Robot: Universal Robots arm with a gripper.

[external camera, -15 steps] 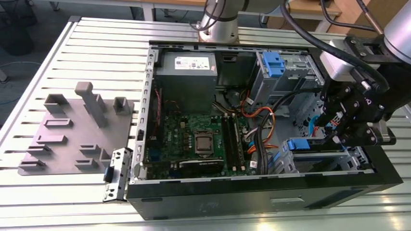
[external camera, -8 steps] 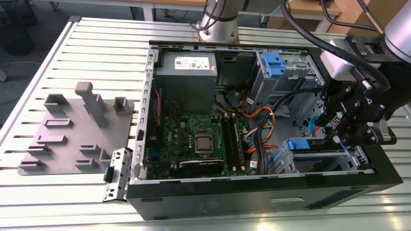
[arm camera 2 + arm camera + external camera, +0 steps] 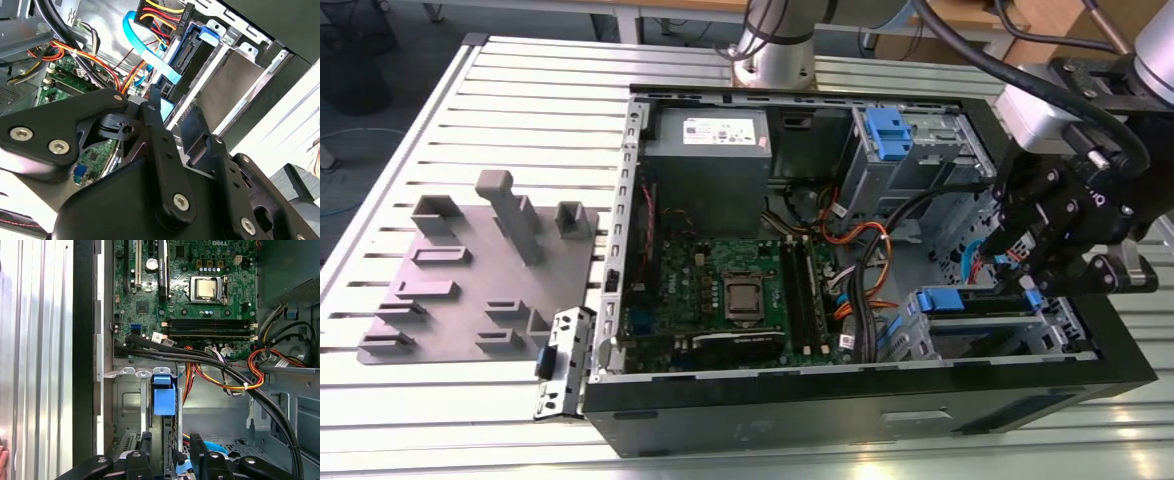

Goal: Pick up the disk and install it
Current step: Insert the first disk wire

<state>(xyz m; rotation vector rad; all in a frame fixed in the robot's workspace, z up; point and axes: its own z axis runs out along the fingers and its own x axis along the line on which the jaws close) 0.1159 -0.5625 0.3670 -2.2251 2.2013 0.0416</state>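
The disk [image 3: 961, 300] stands on edge in the metal drive cage [image 3: 1047, 330] at the case's corner on the exterior view's right, with its blue rail on top. In the first wrist view the blue rail [image 3: 164, 400] runs straight toward my gripper [image 3: 170, 442]. The two black fingers [image 3: 197, 445] stand apart on either side of the disk's edge, and a gap shows beside one of them. In the second wrist view the disk's rail end [image 3: 197, 37] lies beside a cable plug [image 3: 165, 15], past my gripper [image 3: 177, 112]. In the exterior view my gripper [image 3: 1023, 290] hangs just over the cage.
The open computer case [image 3: 854, 420] lies on a slatted metal table [image 3: 520, 80]. Inside are a grey power-supply box [image 3: 707, 140], the motherboard [image 3: 734, 290], a second cage with a blue latch [image 3: 887, 135] and loose orange and black cables [image 3: 867, 250]. A grey fixture plate [image 3: 467, 270] lies at the exterior view's left.
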